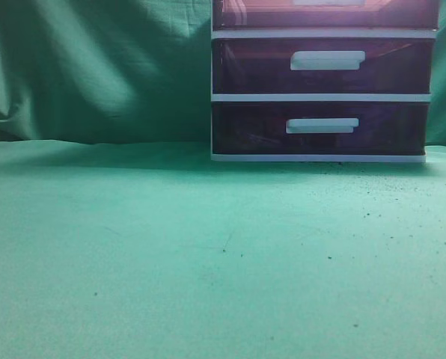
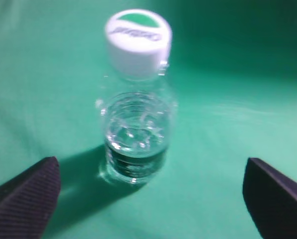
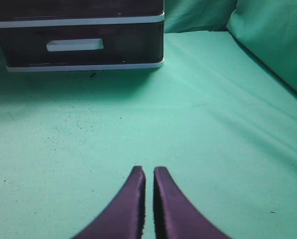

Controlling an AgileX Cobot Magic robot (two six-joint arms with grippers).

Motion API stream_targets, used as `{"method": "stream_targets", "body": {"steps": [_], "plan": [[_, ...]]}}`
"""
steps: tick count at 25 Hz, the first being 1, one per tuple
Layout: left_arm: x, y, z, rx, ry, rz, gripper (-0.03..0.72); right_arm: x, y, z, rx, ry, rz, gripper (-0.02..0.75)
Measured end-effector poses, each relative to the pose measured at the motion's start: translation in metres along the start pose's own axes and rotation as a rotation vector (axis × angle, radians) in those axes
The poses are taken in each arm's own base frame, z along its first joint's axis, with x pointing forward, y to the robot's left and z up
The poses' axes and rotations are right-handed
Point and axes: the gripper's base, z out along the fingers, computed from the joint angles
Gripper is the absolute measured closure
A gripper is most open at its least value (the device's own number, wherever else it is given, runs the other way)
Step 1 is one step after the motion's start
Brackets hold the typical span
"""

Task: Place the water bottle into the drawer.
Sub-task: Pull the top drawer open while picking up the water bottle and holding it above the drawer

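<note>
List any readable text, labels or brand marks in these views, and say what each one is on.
Water bottle cap: a dark printed wordmark beneath a green patch, too blurred to read.
Drawer unit: no text visible.
Nothing else carries any writing.

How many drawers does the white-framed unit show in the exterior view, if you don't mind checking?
3, stacked: the pinkish-red top drawer, cut off by the frame's upper edge; the dark purple middle drawer; the dark purple bottom drawer. Any higher ones would be out of frame.

One water bottle (image 2: 136,102) — three drawers — one drawer unit (image 1: 324,78).
</note>
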Motion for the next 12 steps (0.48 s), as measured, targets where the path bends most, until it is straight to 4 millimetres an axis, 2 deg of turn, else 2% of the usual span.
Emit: {"method": "stream_targets", "body": {"steps": [3, 12], "plan": [[-0.003, 0.006, 0.014, -0.027, 0.026, -0.030, 0.043, 0.000, 0.000, 0.000, 0.000, 0.000, 0.000, 0.692], [-0.015, 0.007, 0.063, -0.034, 0.103, -0.050, 0.043, 0.000, 0.000, 0.000, 0.000, 0.000, 0.000, 0.692]]}}
